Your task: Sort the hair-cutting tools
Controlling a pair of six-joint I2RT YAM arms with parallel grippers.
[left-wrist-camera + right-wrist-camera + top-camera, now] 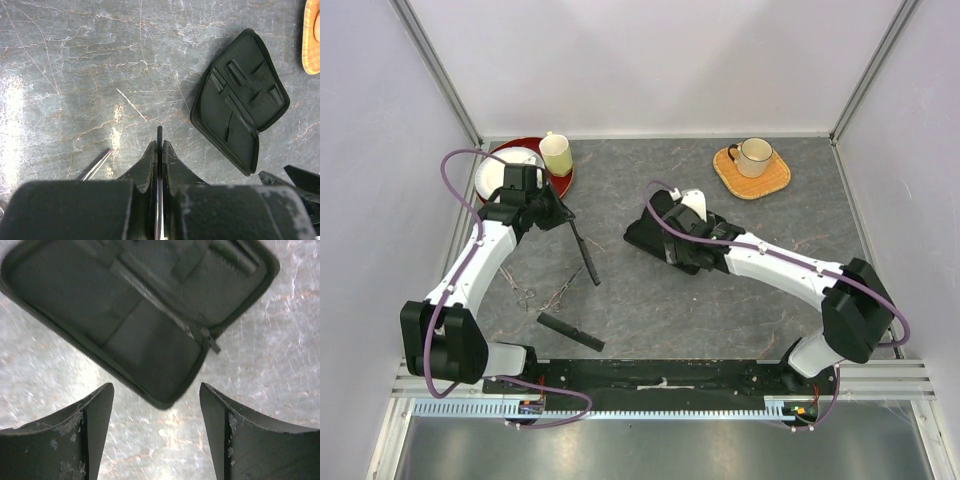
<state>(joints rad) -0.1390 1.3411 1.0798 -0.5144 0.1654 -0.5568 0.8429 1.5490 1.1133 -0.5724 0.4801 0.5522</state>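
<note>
The left gripper (pixel 159 145) clamps a black comb (pixel 583 251); the right gripper (pixel 156 395) gapes.
An open black zip case (pixel 125 315) lies at 12 o'clock of the wide-spread right jaws.

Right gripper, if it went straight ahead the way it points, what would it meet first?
The open black zip case; its near corner sits just ahead between the right gripper's open fingers. Likely, though depth is unclear.

I can make out no writing, label, brand, number or sign on anything in my three views.
</note>
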